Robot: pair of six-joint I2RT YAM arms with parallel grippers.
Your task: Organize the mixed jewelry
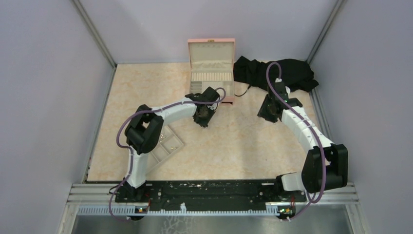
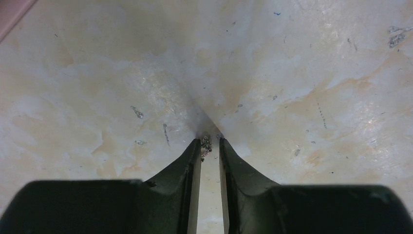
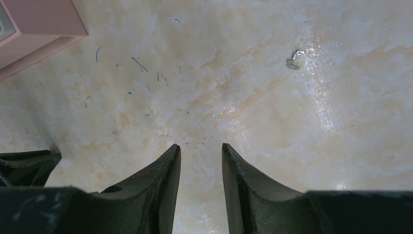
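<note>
In the left wrist view a tiny dark-gold jewelry piece [image 2: 206, 145] lies on the table between my left fingertips, against the left finger [image 2: 194, 155]. My left gripper [image 2: 210, 142] is down at the table with its jaws a narrow gap apart, and the right finger stands clear of the piece. In the top view it [image 1: 202, 117] is just in front of the pink box [image 1: 211, 68]. My right gripper [image 3: 200, 146] is open and empty above bare table, and it shows in the top view [image 1: 268, 113]. A pale metallic piece [image 3: 293, 59] lies ahead and to its right.
A beige compartment tray [image 1: 164, 146] lies by the left arm. The open pink box's corner [image 3: 34, 24] shows in the right wrist view. A black cloth [image 1: 277, 73] sits at the back right. More specks [image 2: 138, 112] [image 2: 397, 39] lie on the marbled table. Grey walls enclose the table.
</note>
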